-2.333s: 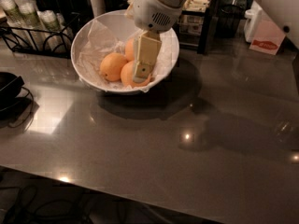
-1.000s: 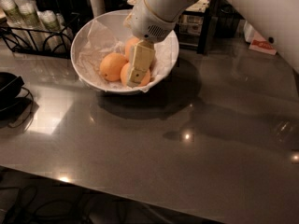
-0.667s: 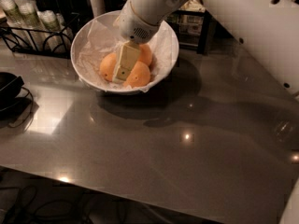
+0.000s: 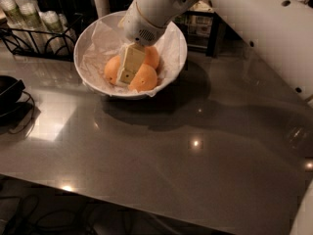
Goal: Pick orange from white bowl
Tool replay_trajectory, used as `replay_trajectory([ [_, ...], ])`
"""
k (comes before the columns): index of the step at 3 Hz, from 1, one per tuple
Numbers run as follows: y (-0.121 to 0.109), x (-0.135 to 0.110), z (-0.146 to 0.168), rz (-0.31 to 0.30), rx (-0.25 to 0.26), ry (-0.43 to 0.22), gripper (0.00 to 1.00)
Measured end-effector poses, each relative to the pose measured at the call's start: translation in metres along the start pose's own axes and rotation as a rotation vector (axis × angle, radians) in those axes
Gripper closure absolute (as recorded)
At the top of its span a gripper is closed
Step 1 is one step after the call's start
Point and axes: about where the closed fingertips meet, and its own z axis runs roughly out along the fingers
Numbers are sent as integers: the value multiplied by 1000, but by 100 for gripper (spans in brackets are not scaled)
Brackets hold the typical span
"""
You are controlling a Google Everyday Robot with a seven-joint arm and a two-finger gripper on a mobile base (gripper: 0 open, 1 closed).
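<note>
The white bowl (image 4: 93, 38) stands at the back left of the grey table, lined with crumpled white paper. Three oranges lie in it: one on the left (image 4: 112, 69), one at the front (image 4: 145, 77), one behind (image 4: 152, 56). My gripper (image 4: 128, 70) hangs from the white arm and reaches down into the bowl. Its cream fingers (image 4: 132, 60) sit between the left orange and the front orange, touching or nearly touching them. It is open and grips no orange.
A black wire rack (image 4: 36, 31) with bottles stands behind the bowl on the left. A dark object with cables (image 4: 10, 94) sits at the table's left edge. Dark shelving (image 4: 203, 23) stands behind the bowl. The white arm (image 4: 254, 28) crosses the upper right.
The gripper has shifted left inside the bowl, from over the right-hand orange to the gap between the left and front oranges. The arm has swung further over the table.
</note>
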Motion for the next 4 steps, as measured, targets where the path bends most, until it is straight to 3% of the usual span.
replay_trajectory([
  [2, -22, -4, 11, -6, 19, -26, 1],
  [4, -31, 0, 16, 10, 28, -12, 17],
])
